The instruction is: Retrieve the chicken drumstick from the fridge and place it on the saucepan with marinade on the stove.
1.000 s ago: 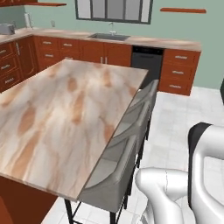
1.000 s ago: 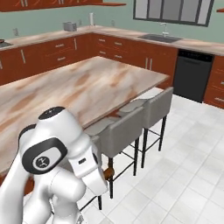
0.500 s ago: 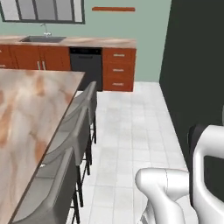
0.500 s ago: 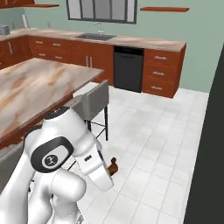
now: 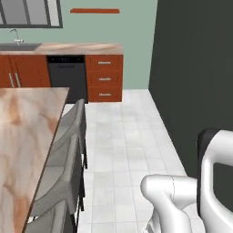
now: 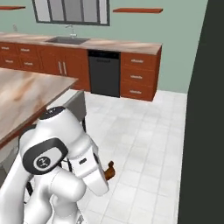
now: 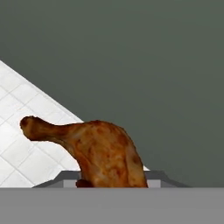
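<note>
Hand view: chicken drumstick [image 7: 105,153] rises from the gripper [image 7: 111,184], jaws apparently clamped on its thick end for carrying. Beside it stands a dark wall [image 7: 144,65]; white floor tiles [image 7: 26,131] lie below.

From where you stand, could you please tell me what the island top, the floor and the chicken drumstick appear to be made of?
The island top looks like polished stone, perhaps marble: cream with rust-brown veining and a smooth face. The floor looks like glazed white tile, judging by its grid of thin grey joints. The chicken drumstick, sitting at the tool, looks like cooked meat with browned, mottled skin and a knobbed bone end.
</note>
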You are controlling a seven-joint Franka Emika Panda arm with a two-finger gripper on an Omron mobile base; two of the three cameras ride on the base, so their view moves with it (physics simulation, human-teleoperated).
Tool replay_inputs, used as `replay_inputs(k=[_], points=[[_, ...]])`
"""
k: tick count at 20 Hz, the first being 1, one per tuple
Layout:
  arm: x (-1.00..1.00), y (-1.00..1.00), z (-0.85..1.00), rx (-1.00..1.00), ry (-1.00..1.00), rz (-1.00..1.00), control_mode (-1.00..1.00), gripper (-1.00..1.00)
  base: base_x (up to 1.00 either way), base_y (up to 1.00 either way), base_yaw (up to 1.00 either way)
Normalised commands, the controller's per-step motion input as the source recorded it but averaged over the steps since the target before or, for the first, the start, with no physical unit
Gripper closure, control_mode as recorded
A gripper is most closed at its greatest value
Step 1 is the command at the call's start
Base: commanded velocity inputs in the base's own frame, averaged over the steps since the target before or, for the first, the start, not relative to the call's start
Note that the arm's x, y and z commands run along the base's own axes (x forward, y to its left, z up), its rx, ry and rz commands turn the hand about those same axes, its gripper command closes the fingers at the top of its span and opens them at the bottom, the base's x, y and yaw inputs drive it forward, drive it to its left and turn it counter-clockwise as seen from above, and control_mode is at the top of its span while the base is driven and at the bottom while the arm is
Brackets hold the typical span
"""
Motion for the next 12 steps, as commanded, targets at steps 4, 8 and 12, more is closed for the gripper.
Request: replay_inputs(k=[4,8,12], points=[[0.00,0.00,0.00,0.00,0.00,0.00,1.00,1.00,1.00,0.06,0.03],[0.00,0.00,0.00,0.00,0.00,0.00,1.00,1.00,1.00,-0.02,0.09],[0.00,0.00,0.00,0.00,0.00,0.00,1.00,1.00,1.00,-0.01,0.09]])
